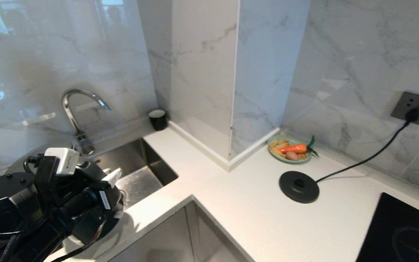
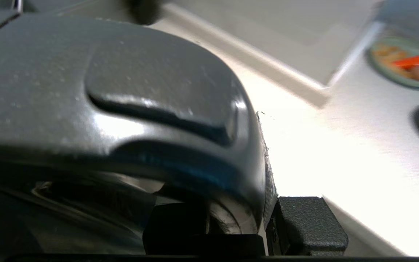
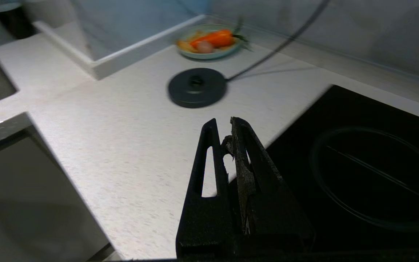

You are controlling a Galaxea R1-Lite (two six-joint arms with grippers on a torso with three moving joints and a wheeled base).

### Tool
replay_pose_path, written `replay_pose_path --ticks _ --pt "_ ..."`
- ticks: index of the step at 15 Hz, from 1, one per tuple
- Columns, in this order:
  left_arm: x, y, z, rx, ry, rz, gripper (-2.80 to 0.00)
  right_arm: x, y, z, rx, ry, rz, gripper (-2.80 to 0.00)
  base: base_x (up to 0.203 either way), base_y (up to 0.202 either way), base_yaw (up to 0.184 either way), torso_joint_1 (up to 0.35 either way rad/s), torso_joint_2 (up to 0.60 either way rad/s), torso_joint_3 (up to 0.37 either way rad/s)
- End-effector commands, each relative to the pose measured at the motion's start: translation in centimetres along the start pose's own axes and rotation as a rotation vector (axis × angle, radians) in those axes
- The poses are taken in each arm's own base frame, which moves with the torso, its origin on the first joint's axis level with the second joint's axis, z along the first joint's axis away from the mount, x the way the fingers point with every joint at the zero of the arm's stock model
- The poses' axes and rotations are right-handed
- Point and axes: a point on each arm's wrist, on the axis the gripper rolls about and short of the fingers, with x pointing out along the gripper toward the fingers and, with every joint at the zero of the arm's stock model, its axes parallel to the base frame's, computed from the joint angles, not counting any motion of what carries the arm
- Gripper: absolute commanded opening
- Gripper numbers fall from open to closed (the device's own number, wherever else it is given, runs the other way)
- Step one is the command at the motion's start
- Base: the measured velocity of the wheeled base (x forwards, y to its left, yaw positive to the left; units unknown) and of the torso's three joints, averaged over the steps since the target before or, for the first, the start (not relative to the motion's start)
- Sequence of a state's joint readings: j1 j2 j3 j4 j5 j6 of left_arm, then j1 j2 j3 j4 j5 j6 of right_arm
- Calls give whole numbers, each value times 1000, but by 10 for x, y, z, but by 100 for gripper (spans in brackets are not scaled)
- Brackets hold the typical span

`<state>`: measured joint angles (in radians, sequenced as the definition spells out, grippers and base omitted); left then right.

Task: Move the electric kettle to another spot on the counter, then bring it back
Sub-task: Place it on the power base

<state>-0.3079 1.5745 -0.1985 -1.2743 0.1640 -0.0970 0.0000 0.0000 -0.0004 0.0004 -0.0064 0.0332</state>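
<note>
The electric kettle (image 2: pixel 122 91) fills the left wrist view, where I see its thick glossy black handle from close up. My left gripper (image 2: pixel 238 203) is shut on that handle; one finger's pad (image 2: pixel 267 163) lies flat along its side. In the head view my left arm (image 1: pixel 49 196) covers the kettle at the lower left, by the sink's front corner of the white counter (image 1: pixel 231 203). The kettle hangs from my grip, clear of the counter. My right gripper (image 3: pixel 222 125) is shut and empty, low over the counter's front beside the hob.
The kettle's round black base (image 1: pixel 299 186) lies bare, its cord running to a wall socket (image 1: pixel 413 107). A green plate of vegetables (image 1: pixel 289 148) stands behind it. A black hob (image 1: pixel 402 229) is at the right. Sink (image 1: pixel 140 178), tap (image 1: pixel 82 109) and black cup (image 1: pixel 158 119) are at the left.
</note>
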Motion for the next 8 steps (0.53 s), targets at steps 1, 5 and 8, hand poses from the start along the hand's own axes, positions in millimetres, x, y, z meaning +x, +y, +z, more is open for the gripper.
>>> replay_pose_path --ticks 1,5,8 --pt "1 -1 4 -5 -22 1 -280 0 0 0 1 1 0 -280 0 9 -167 2 11 2" --pt "7 -3 6 -8 -26 -2 -280 0 0 0 1 2 0 -280 3 7 -177 -1 4 1" --pt "9 -5 7 -8 -30 -10 -280 0 0 0 1 1 0 -280 3 8 -175 1 2 2"
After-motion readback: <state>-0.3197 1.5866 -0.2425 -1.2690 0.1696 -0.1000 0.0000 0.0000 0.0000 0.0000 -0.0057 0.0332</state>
